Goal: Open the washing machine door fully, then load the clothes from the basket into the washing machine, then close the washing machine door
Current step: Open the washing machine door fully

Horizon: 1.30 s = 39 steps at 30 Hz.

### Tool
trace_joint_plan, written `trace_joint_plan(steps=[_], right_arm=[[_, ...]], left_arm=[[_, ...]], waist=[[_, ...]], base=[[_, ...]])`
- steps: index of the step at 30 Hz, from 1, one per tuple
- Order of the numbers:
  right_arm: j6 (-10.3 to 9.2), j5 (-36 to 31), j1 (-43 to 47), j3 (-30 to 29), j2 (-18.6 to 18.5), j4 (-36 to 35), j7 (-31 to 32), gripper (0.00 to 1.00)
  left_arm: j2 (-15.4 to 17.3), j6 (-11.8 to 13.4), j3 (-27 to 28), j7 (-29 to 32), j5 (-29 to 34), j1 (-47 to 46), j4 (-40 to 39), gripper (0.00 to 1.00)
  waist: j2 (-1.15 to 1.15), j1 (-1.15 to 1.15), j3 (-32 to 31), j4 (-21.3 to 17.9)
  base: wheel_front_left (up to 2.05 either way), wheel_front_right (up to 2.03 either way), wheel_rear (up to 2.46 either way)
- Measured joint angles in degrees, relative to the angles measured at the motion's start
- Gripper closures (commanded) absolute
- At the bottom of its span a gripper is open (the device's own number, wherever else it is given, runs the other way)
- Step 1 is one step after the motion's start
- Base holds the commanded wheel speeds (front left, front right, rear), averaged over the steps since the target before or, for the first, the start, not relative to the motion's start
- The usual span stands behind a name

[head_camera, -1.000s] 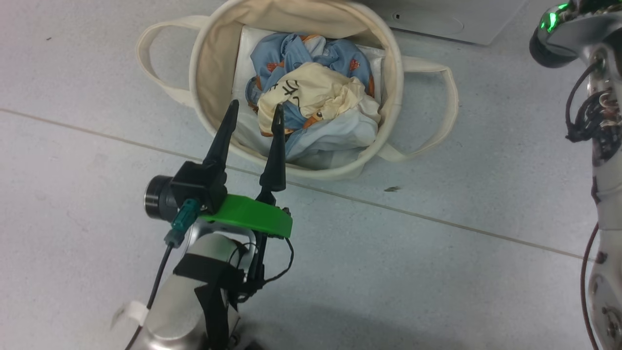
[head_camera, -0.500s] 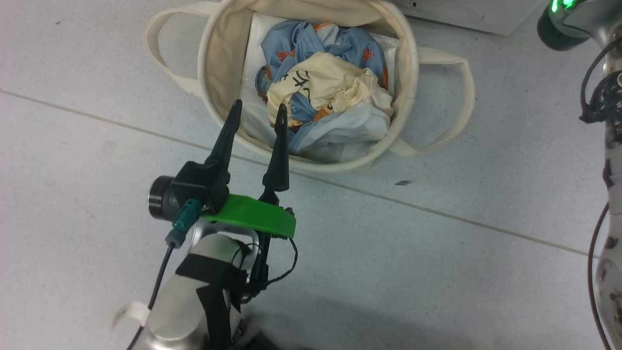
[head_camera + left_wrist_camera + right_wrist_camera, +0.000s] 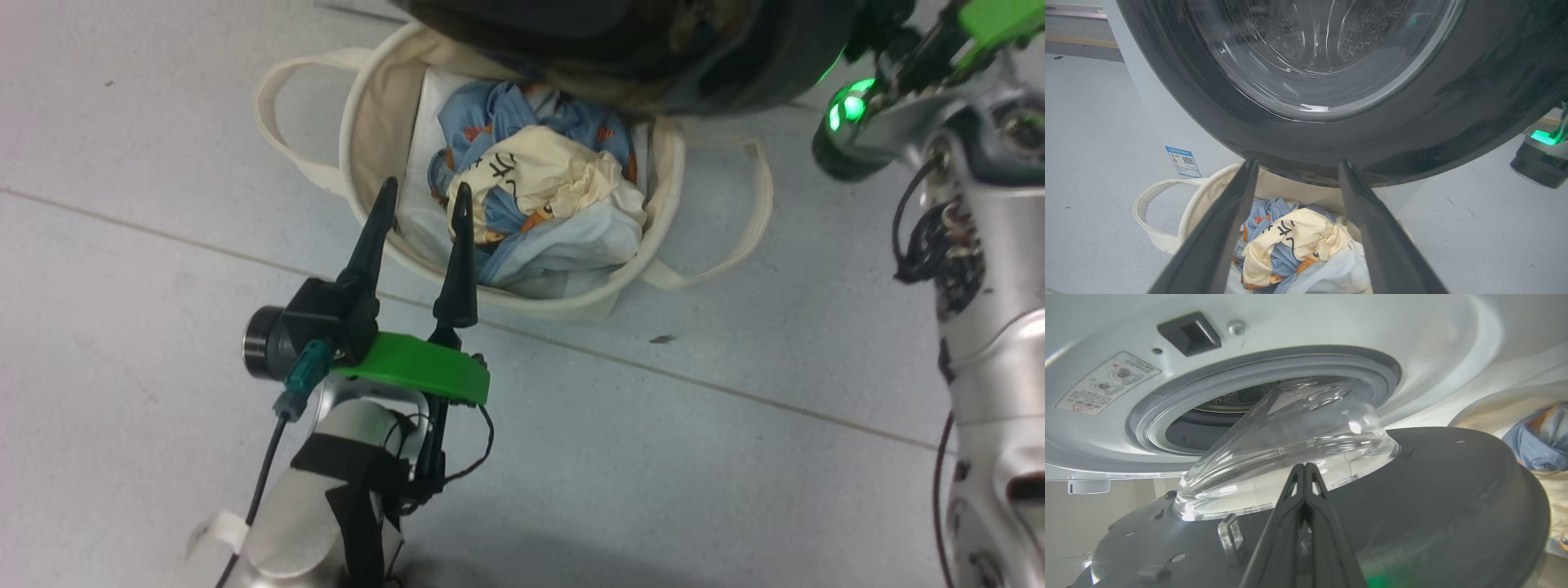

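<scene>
The washing machine door [image 3: 620, 49], glossy black, stands partly open and overhangs the far rim of the basket [image 3: 359, 204]. The clothes [image 3: 531, 196] lie heaped in the cream basket: blue with orange spots, a cream piece, a pale piece. My left gripper [image 3: 424, 188] is open above the near rim, holding nothing; the left wrist view has its fingers [image 3: 1237, 212] framing the clothes [image 3: 1290, 241] under the door [image 3: 1474, 102]. My right gripper [image 3: 1303, 466] is shut, empty, between the door's inner face [image 3: 1433, 498] and the washing machine [image 3: 1298, 326], pointing at the glass bowl [image 3: 1298, 433].
Pale grey floor with a seam line [image 3: 735, 392] runs in front of the basket. The machine's white side with a blue label [image 3: 1182, 161] stands left of the door. The grey rubber seal [image 3: 1167, 412] rings the drum opening. My right forearm [image 3: 988, 327] is at the right edge.
The black door has swung into the head view over the basket's far rim, and my right arm has come further in with it. The left gripper stays open over the near rim.
</scene>
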Motion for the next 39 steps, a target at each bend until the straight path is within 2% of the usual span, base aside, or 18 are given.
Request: trace_joint_plan(steps=[8, 14, 23, 30, 35, 37, 39], right_arm=[[0.00, 2.52, 7.49, -0.29, 2.63, -0.02, 1.27, 1.00], [0.00, 3.87, 14.68, 2.11, 3.61, -1.05, 1.97, 1.00], [0.00, 11.38, 23.05, 14.00, 4.50, -0.74, -1.66, 1.00], [0.00, 13.02, 23.65, 16.24, 4.55, 1.21, -5.66, 1.00], [0.00, 7.77, 23.68, 15.50, 4.33, 2.58, -9.96, 1.00], [0.00, 3.50, 23.85, 15.13, 3.79, 1.93, -14.25, 1.00], [0.00, -5.19, 24.64, 16.64, 1.45, -0.26, -22.34, 1.00]], left_arm=[[0.02, -0.48, 0.08, 0.00, -0.01, 2.64, 0.90, 0.00], [0.04, -0.48, -0.08, 0.00, -0.07, 5.08, 1.71, 0.00], [0.16, -1.04, 0.96, 0.00, -0.08, 10.74, 3.03, 0.00], [0.20, -1.08, 1.62, 0.00, 0.12, 11.60, 3.27, 0.00], [0.21, -2.08, 1.72, 0.00, 0.52, 12.69, 3.65, 0.00], [0.23, -2.54, 1.72, 0.00, 0.53, 13.37, 3.86, 0.00], [0.26, -2.92, 1.70, 0.00, 0.80, 13.86, 4.33, 0.00]], waist=[[0.00, 0.00, -5.20, 0.17], [0.00, 0.00, -9.86, 0.83], [0.00, -0.01, -16.85, 2.25], [0.00, -0.01, -20.06, 3.04], [0.00, -0.01, -22.27, 2.37], [0.00, -0.01, -23.25, 1.83], [0.00, -0.01, -24.29, 1.16]], base=[[0.00, 0.00, 0.00], [0.00, 0.00, 0.00], [0.00, 0.00, 0.00], [0.00, 0.00, 0.00], [0.00, 0.00, 0.00], [0.00, 0.00, 0.00], [0.00, 0.00, 0.00]])
